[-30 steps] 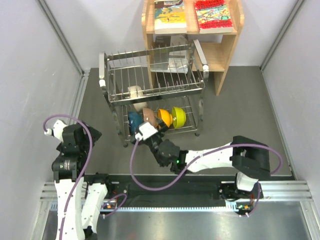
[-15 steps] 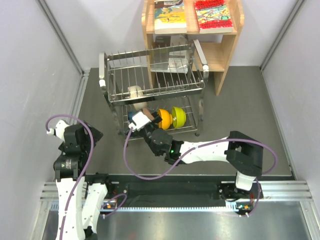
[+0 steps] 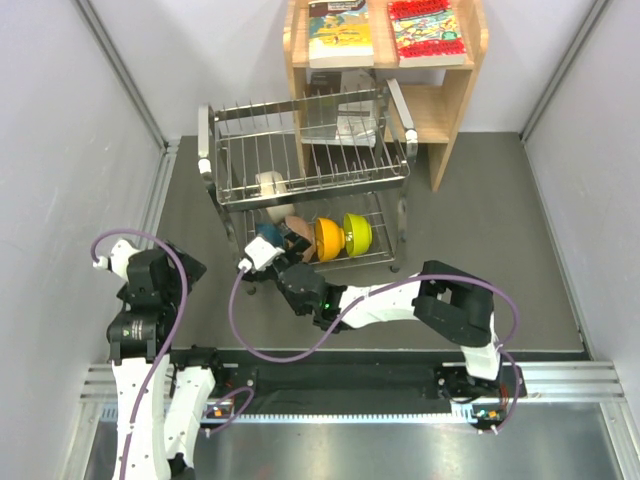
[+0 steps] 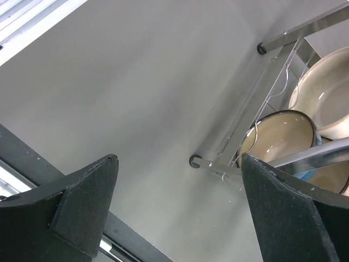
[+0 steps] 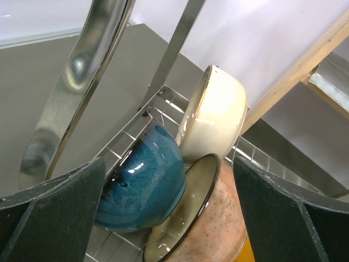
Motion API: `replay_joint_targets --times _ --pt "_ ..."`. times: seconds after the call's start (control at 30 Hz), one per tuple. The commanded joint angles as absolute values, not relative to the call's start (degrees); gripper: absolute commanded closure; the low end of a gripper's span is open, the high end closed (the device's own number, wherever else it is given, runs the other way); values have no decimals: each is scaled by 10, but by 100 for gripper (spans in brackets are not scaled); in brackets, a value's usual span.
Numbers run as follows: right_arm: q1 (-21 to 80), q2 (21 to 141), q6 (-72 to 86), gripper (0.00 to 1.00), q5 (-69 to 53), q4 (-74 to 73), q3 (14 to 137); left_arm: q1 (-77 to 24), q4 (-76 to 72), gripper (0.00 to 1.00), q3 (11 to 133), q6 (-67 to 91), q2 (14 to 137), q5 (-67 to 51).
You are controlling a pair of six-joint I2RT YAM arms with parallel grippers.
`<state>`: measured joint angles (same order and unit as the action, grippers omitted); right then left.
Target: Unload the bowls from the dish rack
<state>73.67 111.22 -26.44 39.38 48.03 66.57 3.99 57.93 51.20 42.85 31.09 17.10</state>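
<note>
Step in hand: you are reaching the right tool into the lower tier of the dish rack from its front left corner; no bowl is lifted yet.
Right tool: released, jaws spread wide, holding nothing, with the teal bowl and the pinkish-brown bowl between its fingers in the wrist view.
Left tool: released and empty, hanging over bare tabletop near the rack's left feet.
Bowls: teal, pinkish-brown, orange and yellow-green stand on edge in a row on the lower tier; the cream bowl sits on the lower tier too, behind them.
Next move: likely you ease forward over one rim, teal or pinkish-brown, clench, then draw it out clear of the wires.
</note>
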Motion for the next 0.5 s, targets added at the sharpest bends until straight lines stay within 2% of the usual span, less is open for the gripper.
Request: replay_joint_targets --times 0.0,0.47 --pt "733 1124 -304 0 405 554 696 40 552 1 510 418 307 163" --pt "690 1104 -287 0 398 524 696 40 550 1 507 419 306 162"
